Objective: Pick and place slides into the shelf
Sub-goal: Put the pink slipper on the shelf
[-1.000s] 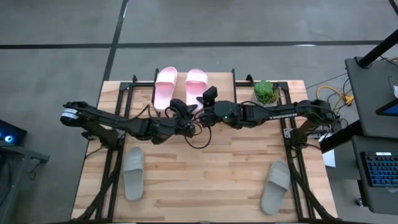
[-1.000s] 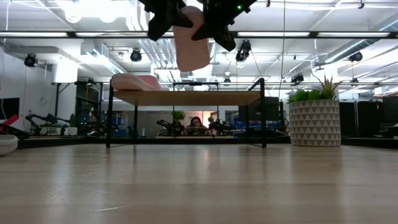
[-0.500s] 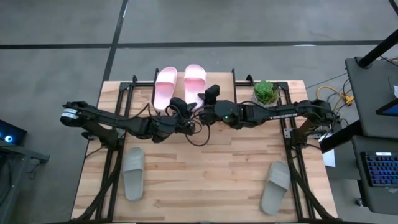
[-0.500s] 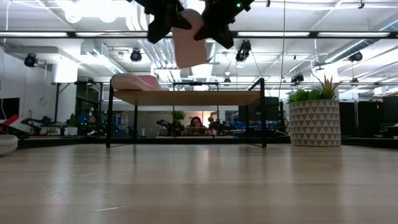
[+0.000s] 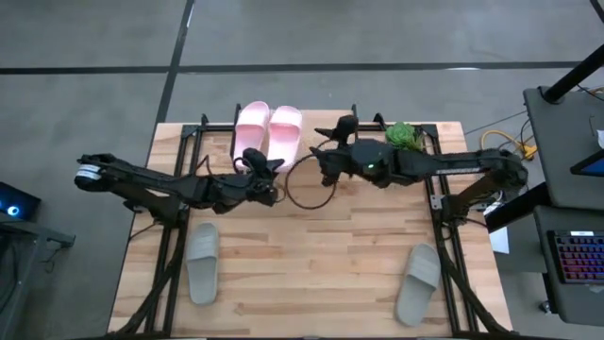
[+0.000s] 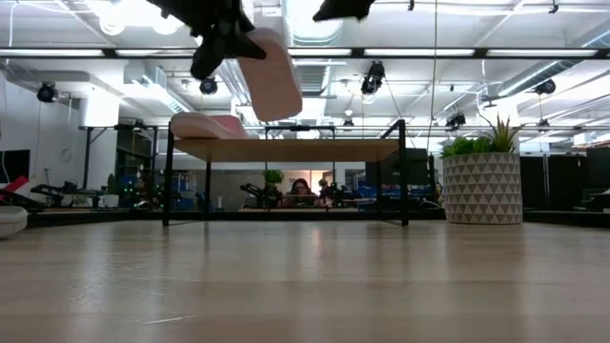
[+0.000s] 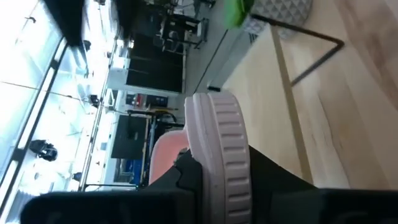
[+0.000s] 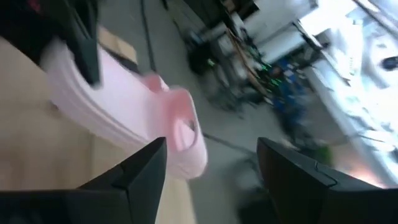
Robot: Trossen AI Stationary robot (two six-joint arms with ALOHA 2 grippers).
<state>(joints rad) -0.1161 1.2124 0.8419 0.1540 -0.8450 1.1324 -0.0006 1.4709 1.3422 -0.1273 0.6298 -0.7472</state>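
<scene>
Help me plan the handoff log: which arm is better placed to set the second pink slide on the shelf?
Left. The left gripper is shut on the raised pink slide, above the shelf beside the first pink slide. The right gripper is open, holding nothing.

Potted plant (image 5: 404, 138) w/ green leaves, in a white patterned pot (image 6: 481, 188), sits well off to the right of the right jaws, well apart from the left ones. Person (image 6: 300, 189) seated in the room beyond. Keyboard (image 5: 578, 259) on a side desk, far from both jaws.
</scene>
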